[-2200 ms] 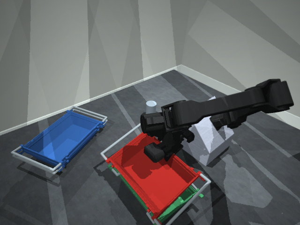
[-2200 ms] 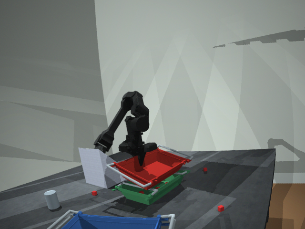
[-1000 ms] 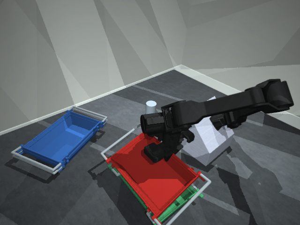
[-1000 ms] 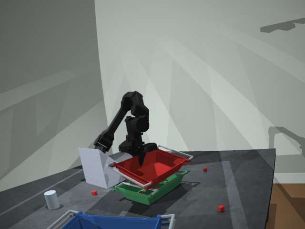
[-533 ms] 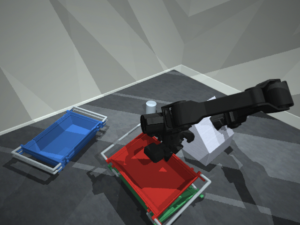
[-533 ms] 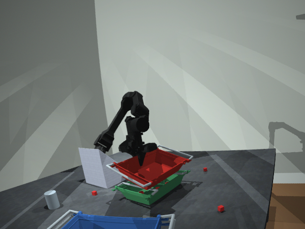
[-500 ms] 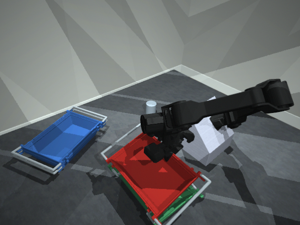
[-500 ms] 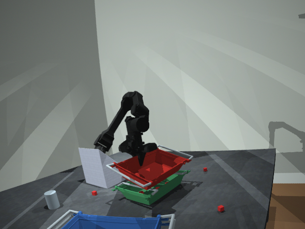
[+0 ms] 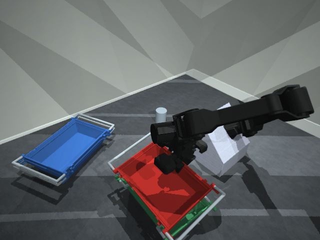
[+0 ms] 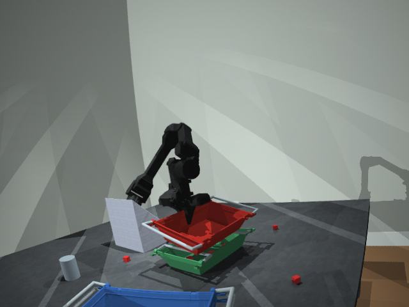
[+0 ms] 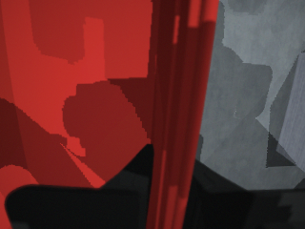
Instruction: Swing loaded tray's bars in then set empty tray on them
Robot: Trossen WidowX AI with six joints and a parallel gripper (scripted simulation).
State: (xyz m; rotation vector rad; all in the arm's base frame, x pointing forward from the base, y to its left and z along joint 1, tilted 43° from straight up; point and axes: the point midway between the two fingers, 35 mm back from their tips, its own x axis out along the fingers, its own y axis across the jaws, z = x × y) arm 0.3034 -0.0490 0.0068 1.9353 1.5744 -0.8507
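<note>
The empty red tray (image 9: 140,178) (image 10: 211,226) (image 11: 119,43) hangs over the green tray (image 10: 224,254), tilted, its gripped long side higher. Its own wire bars stick out over its ends. My gripper (image 9: 174,165) (image 11: 160,151) is shut on that long side wall, one finger inside the tray. The green tray stands on the table with red blocks (image 10: 193,257) in it. Its near bar (image 10: 207,256) and far bar (image 10: 243,231) appear to lie in across its top, partly hidden by the red tray. Whether the red tray touches them I cannot tell.
A blue tray (image 9: 69,147) (image 10: 158,300) with bars swung out stands apart. A white wedge block (image 9: 224,155) (image 10: 122,224) is beside the gripped side. A grey cylinder (image 9: 160,115) (image 10: 69,268) and loose red cubes (image 10: 126,258) (image 10: 275,227) (image 10: 296,279) are on the table.
</note>
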